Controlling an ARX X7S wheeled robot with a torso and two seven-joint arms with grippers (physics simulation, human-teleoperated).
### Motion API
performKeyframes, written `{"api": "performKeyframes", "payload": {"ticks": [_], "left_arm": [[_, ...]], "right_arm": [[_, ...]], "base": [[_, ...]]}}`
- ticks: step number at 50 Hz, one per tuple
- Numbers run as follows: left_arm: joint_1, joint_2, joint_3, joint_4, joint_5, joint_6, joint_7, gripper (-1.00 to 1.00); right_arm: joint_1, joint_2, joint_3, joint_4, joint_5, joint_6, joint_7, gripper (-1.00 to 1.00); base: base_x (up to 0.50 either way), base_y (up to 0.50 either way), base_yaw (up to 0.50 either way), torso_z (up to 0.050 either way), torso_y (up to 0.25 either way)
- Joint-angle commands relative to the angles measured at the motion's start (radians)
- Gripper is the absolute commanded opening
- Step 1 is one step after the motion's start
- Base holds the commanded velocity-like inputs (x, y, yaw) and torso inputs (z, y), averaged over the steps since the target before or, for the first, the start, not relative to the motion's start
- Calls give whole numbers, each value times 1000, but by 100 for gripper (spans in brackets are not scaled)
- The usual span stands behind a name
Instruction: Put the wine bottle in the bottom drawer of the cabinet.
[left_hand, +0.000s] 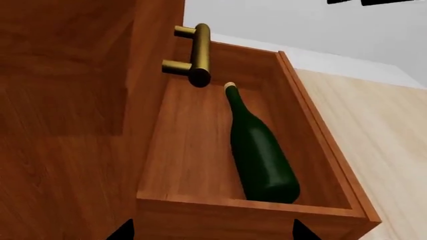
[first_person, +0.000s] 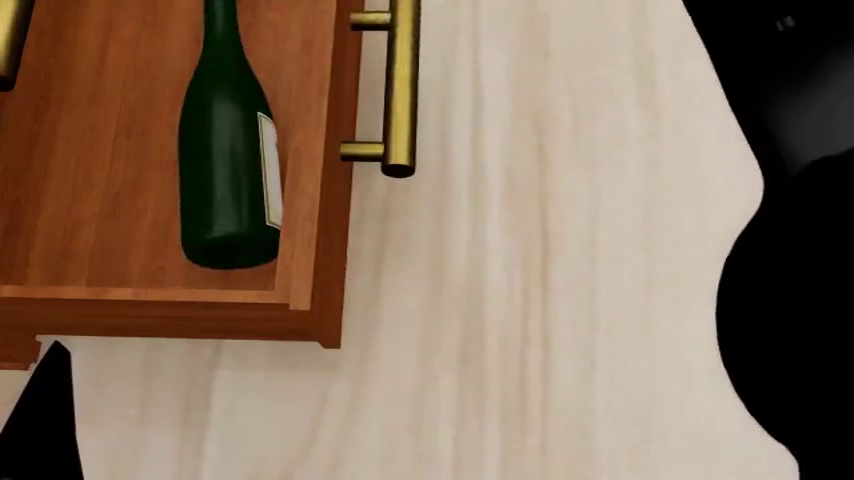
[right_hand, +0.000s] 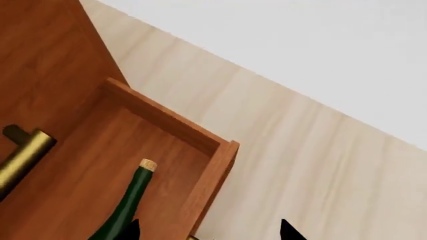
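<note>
The dark green wine bottle (first_person: 227, 150) lies on its side inside the open bottom drawer (first_person: 315, 250), white label toward the drawer's front, not held by either gripper. It also shows in the left wrist view (left_hand: 263, 155), cork toward the drawer's far side wall. In the right wrist view its neck and cork (right_hand: 137, 187) lie on the drawer floor near the drawer's corner (right_hand: 167, 120). My left gripper (left_hand: 213, 232) is open and empty above the drawer's near wall (left_hand: 253, 207). My right gripper (right_hand: 210, 232) is open and empty over the drawer's front edge.
The drawer's brass handle (first_person: 398, 90) sticks out over the pale wood floor (first_person: 561, 300). An upper drawer's brass handle (left_hand: 200, 55) juts out above the bottle's cork. A white wall (right_hand: 300, 50) stands behind. Black robot parts (first_person: 801, 280) fill the head view's right.
</note>
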Motion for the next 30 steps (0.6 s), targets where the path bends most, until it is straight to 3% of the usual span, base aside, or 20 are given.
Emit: {"api": "performKeyframes", "payload": {"ticks": [1,3,14,23,25,30], "left_arm": [[-2,-4,-4,7,-2,-5,-4,100],[-4,-5,-5,8,-5,-8,-4,100],[-28,-26,-16,58,3,-38,-37,100],[-68,-62,-17,100,-14,-51,-58,100],[-125,-75,47,101,-4,-26,-70,100],[-377,-88,338,102,27,55,-130,100]], "right_arm": [[23,0,68,-7,-125,1,-51,100],[23,6,78,-14,-125,2,-44,100],[-29,312,306,-497,102,54,421,100],[-97,494,421,-755,278,61,663,100],[-108,523,437,-798,305,57,703,100],[-152,606,482,-917,382,33,792,100]], "base": [[0,0,0,0,0],[0,0,0,0,0],[0,0,0,0,0],[0,0,0,0,0],[0,0,0,0,0],[0,0,0,0,0]]}}
